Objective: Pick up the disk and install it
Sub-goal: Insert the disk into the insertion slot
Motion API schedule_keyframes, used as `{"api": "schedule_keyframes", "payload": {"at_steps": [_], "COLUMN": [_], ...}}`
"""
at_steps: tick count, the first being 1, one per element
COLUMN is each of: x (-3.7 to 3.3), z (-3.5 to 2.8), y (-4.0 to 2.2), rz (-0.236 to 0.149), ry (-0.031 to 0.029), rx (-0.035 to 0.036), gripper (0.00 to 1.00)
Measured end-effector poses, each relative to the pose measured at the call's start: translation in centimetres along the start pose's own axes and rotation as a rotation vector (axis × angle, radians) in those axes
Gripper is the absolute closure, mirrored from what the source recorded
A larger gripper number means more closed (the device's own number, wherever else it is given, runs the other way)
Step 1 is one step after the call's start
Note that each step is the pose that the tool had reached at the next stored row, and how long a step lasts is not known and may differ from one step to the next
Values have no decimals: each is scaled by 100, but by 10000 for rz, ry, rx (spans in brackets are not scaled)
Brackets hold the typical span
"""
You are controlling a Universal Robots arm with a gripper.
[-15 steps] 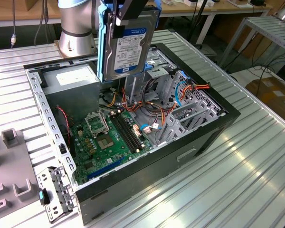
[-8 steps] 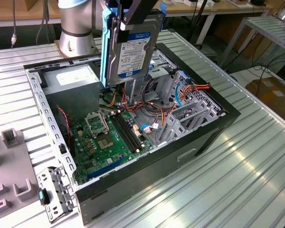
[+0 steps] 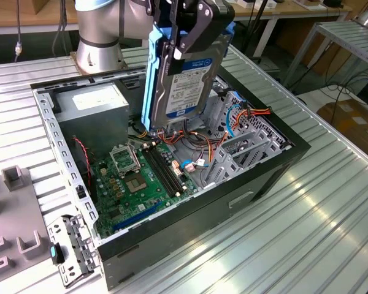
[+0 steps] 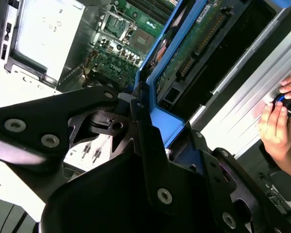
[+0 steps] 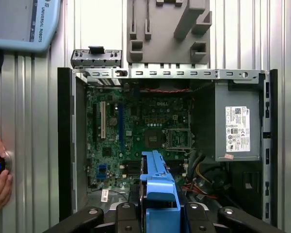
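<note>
The disk (image 3: 185,82) hangs upright above the open computer case (image 3: 276,165), its white label with a blue band facing the exterior view's front and blue rails along its edges. My gripper (image 3: 189,38) is shut on its upper end. In the second wrist view the disk's (image 4: 196,36) green circuit-board side and blue rail run away from the gripper (image 4: 139,104). In the first wrist view the blue rail of the disk (image 5: 156,177) sticks out from the gripper (image 5: 157,209) over the motherboard (image 5: 136,131).
Inside the case are a grey power supply box (image 3: 95,104), the motherboard (image 3: 135,177) and a metal drive cage (image 3: 245,147) with orange cables. A grey fixture (image 3: 12,177) and a metal bracket (image 3: 70,248) lie beside the case. A person's hand (image 4: 276,121) rests nearby.
</note>
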State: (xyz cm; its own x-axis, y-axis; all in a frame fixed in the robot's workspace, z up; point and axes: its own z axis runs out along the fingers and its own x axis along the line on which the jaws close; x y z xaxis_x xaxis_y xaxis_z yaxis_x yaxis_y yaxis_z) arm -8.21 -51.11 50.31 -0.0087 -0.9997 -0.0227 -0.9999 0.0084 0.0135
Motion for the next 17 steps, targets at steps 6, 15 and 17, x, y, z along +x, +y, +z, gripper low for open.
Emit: {"api": "schedule_keyframes", "payload": {"at_steps": [6, 15, 17], "x": [14, 12, 12], "z": [7, 11, 11], "y": [-188, -542, -548], "rz": [0, 2, 2], "ry": [0, 3, 4], "rx": [0, 0, 0], "gripper": [63, 63, 63]}}
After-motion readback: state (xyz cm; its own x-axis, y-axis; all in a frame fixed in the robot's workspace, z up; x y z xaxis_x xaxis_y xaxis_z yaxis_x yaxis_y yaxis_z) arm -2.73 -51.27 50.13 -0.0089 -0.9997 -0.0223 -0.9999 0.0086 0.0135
